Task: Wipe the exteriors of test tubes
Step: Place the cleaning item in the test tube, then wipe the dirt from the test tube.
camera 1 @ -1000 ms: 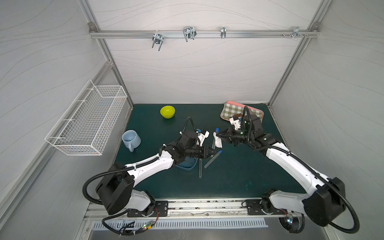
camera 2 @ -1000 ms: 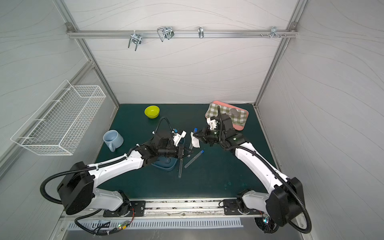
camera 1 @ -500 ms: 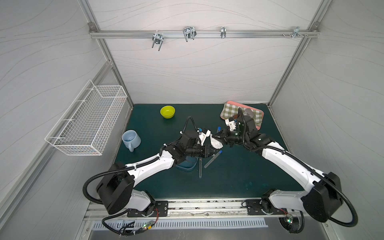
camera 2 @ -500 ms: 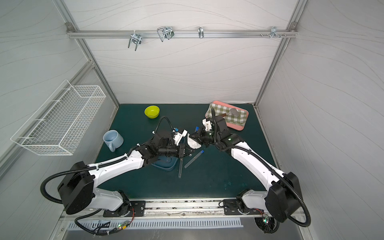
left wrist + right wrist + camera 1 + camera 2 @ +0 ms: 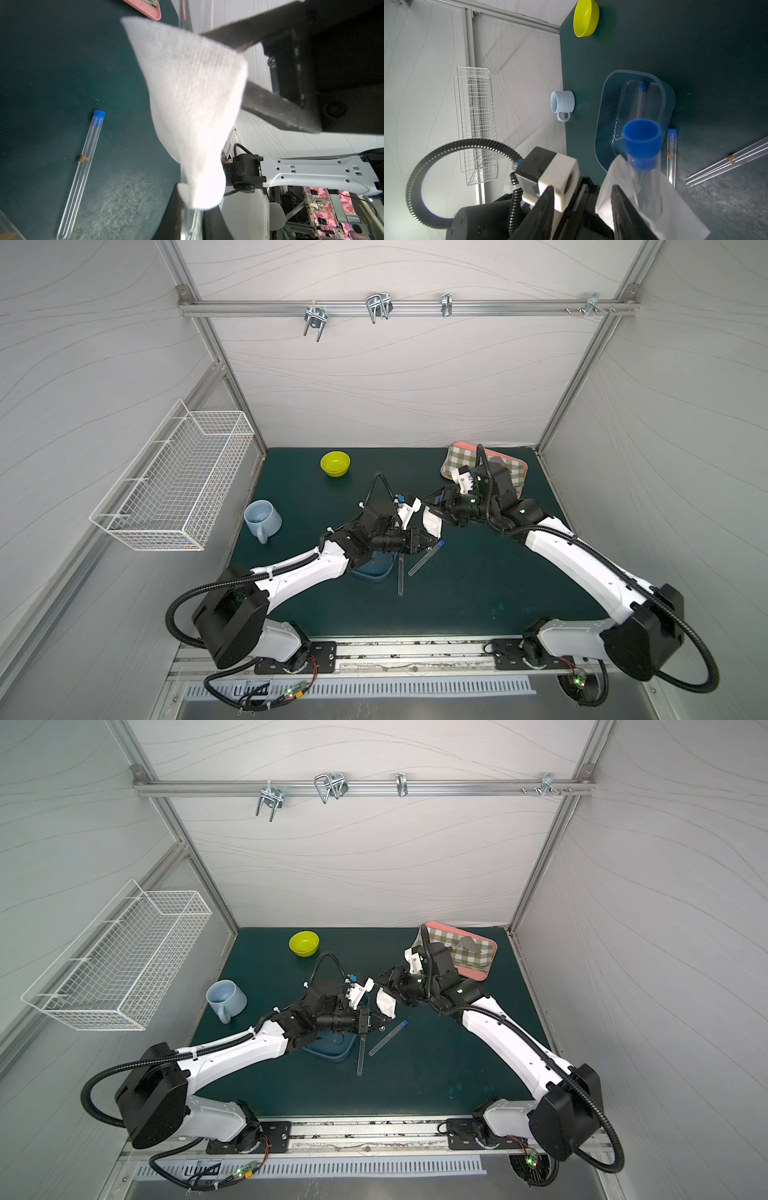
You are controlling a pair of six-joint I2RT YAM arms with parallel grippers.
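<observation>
Centrally, the left tool (image 5: 194, 209) is clamped on a tube (image 5: 645, 176), whose blue cap points into the right tool (image 5: 582, 188). That tool's jaws stand apart, with the cloth (image 5: 193, 99) draped over one finger and lying against the tube. Two tubes (image 5: 400, 572) (image 5: 426, 558) lie on the bench (image 5: 478, 593) just beside the tub (image 5: 599, 124), and a fourth tube (image 5: 641, 99) lies inside it. Bowl (image 5: 335, 463), mug (image 5: 262, 519) and tray (image 5: 473, 975) stand well apart. Open bench runs to the front rail (image 5: 374, 651).
</observation>
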